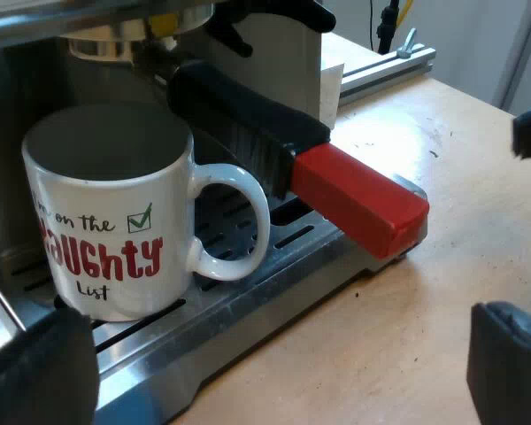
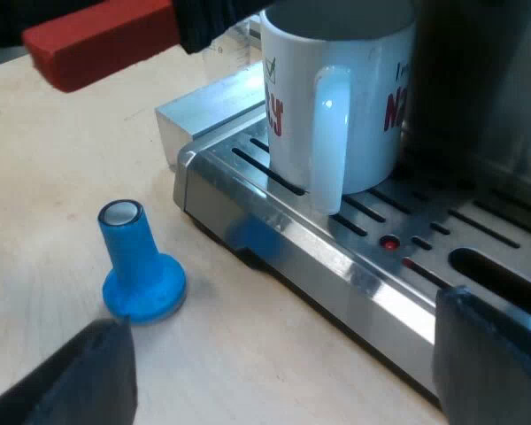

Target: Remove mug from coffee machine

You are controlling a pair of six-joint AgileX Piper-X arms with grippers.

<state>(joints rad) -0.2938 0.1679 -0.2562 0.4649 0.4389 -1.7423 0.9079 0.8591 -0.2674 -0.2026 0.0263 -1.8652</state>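
Note:
A white mug [image 1: 106, 212] with red "naughty list" lettering stands upright on the espresso machine's slotted drip tray [image 1: 248, 301], under the metal holder. The holder's dark handle with its red end [image 1: 358, 199] sticks out from the machine's front, just past the mug's handle [image 1: 239, 221]. My left gripper [image 1: 274, 372] is open close to the tray's edge, one finger [image 1: 35, 372] near the mug's base, holding nothing. In the right wrist view the mug [image 2: 336, 97] turns its handle toward my right gripper [image 2: 283, 376], which is open and empty, low before the tray [image 2: 336, 257].
A blue tamper [image 2: 140, 266] stands on the wooden table [image 2: 53, 177] close to the tray's corner. A clear measuring glass [image 2: 223, 42] stands behind the red handle end [image 2: 102, 44]. An aluminium rail [image 1: 389, 66] runs along the table's far edge.

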